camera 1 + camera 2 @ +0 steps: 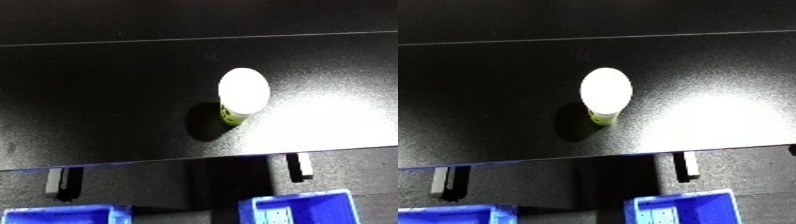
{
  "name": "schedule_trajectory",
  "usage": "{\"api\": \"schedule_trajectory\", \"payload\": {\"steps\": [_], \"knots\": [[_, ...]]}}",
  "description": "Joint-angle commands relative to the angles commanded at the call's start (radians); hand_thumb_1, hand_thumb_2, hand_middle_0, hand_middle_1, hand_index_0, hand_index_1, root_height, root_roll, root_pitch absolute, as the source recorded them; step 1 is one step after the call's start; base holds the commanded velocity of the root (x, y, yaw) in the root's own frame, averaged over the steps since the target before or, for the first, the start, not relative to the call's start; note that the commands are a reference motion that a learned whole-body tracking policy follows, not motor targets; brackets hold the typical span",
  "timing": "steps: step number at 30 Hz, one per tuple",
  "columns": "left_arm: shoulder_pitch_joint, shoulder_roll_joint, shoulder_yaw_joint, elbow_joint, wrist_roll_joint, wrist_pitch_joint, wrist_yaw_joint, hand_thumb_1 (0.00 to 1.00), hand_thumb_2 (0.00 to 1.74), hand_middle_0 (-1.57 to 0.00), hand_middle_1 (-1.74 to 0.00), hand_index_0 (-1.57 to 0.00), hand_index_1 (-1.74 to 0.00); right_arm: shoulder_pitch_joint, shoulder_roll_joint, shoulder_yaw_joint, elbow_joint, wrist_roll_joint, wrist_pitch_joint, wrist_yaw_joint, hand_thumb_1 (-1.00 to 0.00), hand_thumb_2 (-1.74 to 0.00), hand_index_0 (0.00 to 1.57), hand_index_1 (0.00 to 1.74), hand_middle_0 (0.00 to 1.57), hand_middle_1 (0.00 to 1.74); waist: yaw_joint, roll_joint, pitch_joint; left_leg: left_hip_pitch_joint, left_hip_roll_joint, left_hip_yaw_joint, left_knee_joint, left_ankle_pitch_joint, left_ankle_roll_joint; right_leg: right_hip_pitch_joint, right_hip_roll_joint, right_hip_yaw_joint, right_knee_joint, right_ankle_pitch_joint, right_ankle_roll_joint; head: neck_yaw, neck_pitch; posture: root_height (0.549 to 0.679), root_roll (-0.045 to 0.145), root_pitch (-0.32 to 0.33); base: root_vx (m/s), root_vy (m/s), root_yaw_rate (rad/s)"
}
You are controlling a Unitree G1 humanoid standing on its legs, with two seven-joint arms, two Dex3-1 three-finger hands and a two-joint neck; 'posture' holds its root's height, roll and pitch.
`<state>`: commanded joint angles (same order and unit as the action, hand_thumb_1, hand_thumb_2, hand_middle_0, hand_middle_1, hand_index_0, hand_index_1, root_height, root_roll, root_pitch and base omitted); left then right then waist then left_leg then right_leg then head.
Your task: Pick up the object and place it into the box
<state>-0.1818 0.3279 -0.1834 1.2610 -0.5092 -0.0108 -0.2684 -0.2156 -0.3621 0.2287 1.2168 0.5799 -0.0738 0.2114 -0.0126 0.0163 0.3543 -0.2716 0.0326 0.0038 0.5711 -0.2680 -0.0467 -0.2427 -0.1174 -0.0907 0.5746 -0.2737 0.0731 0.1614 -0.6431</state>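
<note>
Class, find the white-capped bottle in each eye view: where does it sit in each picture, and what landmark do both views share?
Left eye view: bottle right of centre, on the black table.
Right eye view: bottle near centre.
Shared landmark: the blue bin at the lower edge, below and right of the bottle.

the surface [107, 90] looks like a black, smooth sheet with a faint grain and a dull sheen; a bright patch of light glares off it at the right. the container [240, 97] looks like plastic, its white lid [243, 89] smooth and washed out by the light, its lower body yellow-green. the two blue bins [302, 207] [451, 214] below look like moulded plastic, smooth and slightly glossy.
</note>
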Motion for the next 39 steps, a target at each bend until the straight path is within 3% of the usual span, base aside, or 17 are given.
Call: {"api": "schedule_trajectory", "payload": {"steps": [7, 10, 15, 21, 27, 30, 32, 35, 39], "knots": [[-0.007, 0.004, -0.007, -0.012, 0.010, 0.020, 0.003, 0.00, 0.00, 0.00, 0.00, 0.00, 0.00, -0.009, -0.003, 0.001, -0.013, 0.007, 0.004, -0.005, 0.00, 0.00, 0.00, 0.00, 0.00, 0.00, -0.001, -0.001, 0.015, -0.083, -0.006, 0.002, 0.140, -0.055, 0.0194, -0.090, 0.0023, 0.010, 0.151, -0.048, -0.0082, -0.009, -0.024, 0.641, 0.023, -0.035, -0.042, 0.009, 0.020], [-0.011, 0.006, -0.013, -0.018, 0.010, 0.029, 0.006, 0.00, 0.00, 0.00, 0.00, 0.00, 0.00, -0.011, -0.005, 0.000, -0.019, 0.008, 0.005, -0.008, 0.00, 0.00, 0.00, 0.00, 0.00, 0.00, -0.001, -0.003, 0.020, -0.105, -0.010, 0.004, 0.180, -0.072, 0.0262, -0.125, -0.0033, 0.013, 0.207, -0.064, -0.0099, -0.010, -0.042, 0.635, 0.026, -0.039, -0.043, -0.001, 0.029], [0.000, 0.010, -0.014, -0.020, 0.020, 0.036, 0.004, 0.00, 0.00, 0.00, 0.00, 0.00, 0.00, -0.005, -0.006, -0.005, -0.025, 0.008, 0.000, -0.009, 0.00, 0.00, 0.00, 0.00, 0.00, 0.00, -0.001, -0.004, 0.027, -0.132, -0.015, 0.007, 0.241, -0.102, 0.0350, -0.169, -0.0139, 0.017, 0.283, -0.088, -0.0086, 0.005, -0.018, 0.625, 0.030, -0.048, -0.020, 0.001, 0.032], [0.003, 0.017, -0.014, -0.021, 0.031, 0.041, 0.002, 0.00, 0.00, 0.00, 0.00, 0.00, 0.00, -0.005, -0.009, -0.003, -0.034, 0.016, -0.008, -0.010, 0.00, 0.00, 0.00, 0.00, 0.00, 0.00, -0.005, -0.003, 0.036, -0.168, -0.011, 0.010, 0.296, -0.127, 0.0416, -0.215, -0.0136, 0.025, 0.342, -0.108, -0.0115, 0.038, 0.053, 0.616, 0.028, -0.048, -0.027, 0.004, 0.019], [-0.010, 0.024, -0.019, -0.033, 0.019, 0.049, 0.009, 0.00, 0.00, 0.00, 0.00, 0.00, 0.00, -0.018, -0.016, 0.005, -0.056, 0.023, -0.011, -0.012, 0.00, 0.00, 0.00, 0.00, 0.00, 0.00, -0.012, -0.002, 0.049, -0.210, -0.005, 0.016, 0.344, -0.144, 0.0472, -0.265, -0.0129, 0.031, 0.381, -0.113, -0.0125, 0.057, 0.098, 0.608, 0.028, -0.040, -0.041, 0.008, -0.018], [-0.017, 0.026, -0.024, -0.041, 0.013, 0.057, 0.016, 0.00, 0.00, 0.00, 0.00, 0.00, 0.00, -0.025, -0.018, 0.011, -0.077, 0.030, -0.012, -0.013, 0.00, 0.00, 0.00, 0.00, 0.00, 0.00, -0.014, -0.003, 0.054, -0.227, -0.003, 0.016, 0.363, -0.152, 0.0480, -0.284, -0.0125, 0.032, 0.398, -0.116, -0.0127, 0.078, 0.064, 0.605, 0.027, -0.036, -0.030, -0.001, -0.018], [-0.024, 0.031, -0.029, -0.049, 0.007, 0.066, 0.020, 0.00, 0.00, 0.00, 0.00, 0.00, 0.00, -0.034, -0.021, 0.020, -0.099, 0.040, -0.005, -0.016, 0.00, 0.00, 0.00, 0.00, 0.00, 0.00, -0.015, -0.005, 0.057, -0.236, -0.003, 0.015, 0.370, -0.154, 0.0467, -0.292, -0.0104, 0.033, 0.402, -0.117, -0.0133, 0.106, -0.035, 0.605, 0.027, -0.031, -0.050, -0.008, -0.016], [-0.028, 0.037, -0.037, -0.059, -0.004, 0.075, 0.024, 0.00, 0.00, 0.00, 0.00, 0.00, 0.00, -0.036, -0.025, 0.033, -0.133, 0.047, 0.007, -0.014, 0.00, 0.00, 0.00, 0.00, 0.00, 0.00, -0.016, -0.007, 0.062, -0.237, -0.002, 0.012, 0.373, -0.153, 0.0458, -0.292, -0.0100, 0.032, 0.405, -0.117, -0.0131, 0.128, -0.107, 0.605, 0.028, -0.031, -0.017, 0.002, -0.026], [-0.023, 0.042, -0.044, -0.059, -0.014, 0.074, 0.019, 0.00, 0.00, 0.00, 0.00, 0.00, 0.00, -0.025, -0.036, 0.041, -0.142, 0.035, 0.005, 0.025, 0.00, 0.00, 0.00, 0.00, 0.00, 0.00, -0.019, -0.008, 0.070, -0.217, -0.006, 0.010, 0.368, -0.157, 0.0509, -0.274, -0.0126, 0.030, 0.400, -0.115, -0.0122, 0.143, -0.206, 0.607, 0.030, -0.040, 0.028, 0.024, -0.025]]}}
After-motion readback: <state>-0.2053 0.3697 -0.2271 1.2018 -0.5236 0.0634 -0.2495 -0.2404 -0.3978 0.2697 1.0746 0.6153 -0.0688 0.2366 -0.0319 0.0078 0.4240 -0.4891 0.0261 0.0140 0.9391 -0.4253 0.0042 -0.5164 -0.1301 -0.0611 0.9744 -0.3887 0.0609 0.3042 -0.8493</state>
